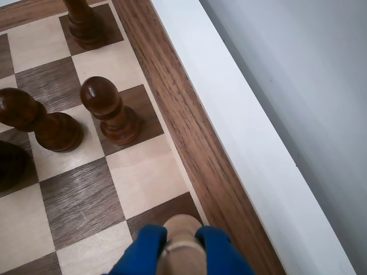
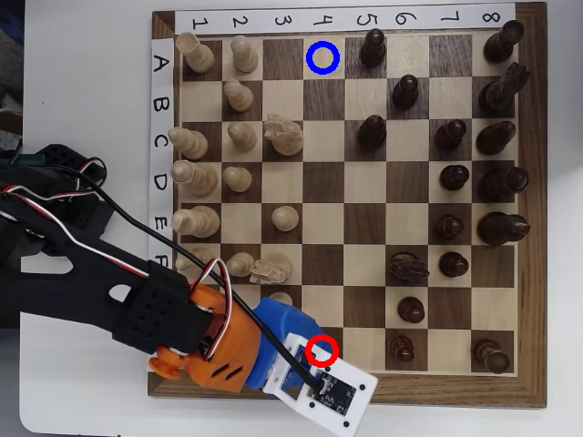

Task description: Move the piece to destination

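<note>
In the wrist view, the piece (image 1: pixel 182 224), a pale tan pawn with a round knob, sits between the blue fingers (image 1: pixel 143 249) of my gripper (image 1: pixel 182 240), which is shut on it. It is over a dark square beside the board's wooden border; I cannot tell whether it touches the board. In the overhead view my gripper (image 2: pixel 305 357) is at the near edge of the board by the red ring (image 2: pixel 321 350), and the piece is hidden beneath it. The destination (image 2: pixel 323 57), a light square with a blue ring, lies in the far row and is empty.
Dark brown pieces (image 1: pixel 109 109) stand just ahead of the gripper in the wrist view. Overhead, pale pieces (image 2: pixel 241 137) fill the left columns and dark ones (image 2: pixel 451 177) the right. A pale knight (image 2: pixel 282 137) and a dark pawn (image 2: pixel 372 132) flank the file toward the ring.
</note>
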Motion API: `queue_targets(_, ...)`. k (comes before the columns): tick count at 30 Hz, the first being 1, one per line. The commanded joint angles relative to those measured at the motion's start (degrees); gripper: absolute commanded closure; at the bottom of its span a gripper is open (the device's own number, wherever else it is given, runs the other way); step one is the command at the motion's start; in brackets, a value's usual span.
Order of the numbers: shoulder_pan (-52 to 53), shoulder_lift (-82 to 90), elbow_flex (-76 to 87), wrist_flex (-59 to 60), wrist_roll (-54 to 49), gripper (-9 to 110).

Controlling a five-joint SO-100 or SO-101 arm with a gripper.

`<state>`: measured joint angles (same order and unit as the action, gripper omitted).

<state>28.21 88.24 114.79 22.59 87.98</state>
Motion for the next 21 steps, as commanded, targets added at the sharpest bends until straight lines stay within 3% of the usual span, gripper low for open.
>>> queue_targets(1,1.8,1.1,-11.3,-2.6,1.2,101)
queue_targets(21,0.0,10.5,-15.9,5.9,7.1,101)
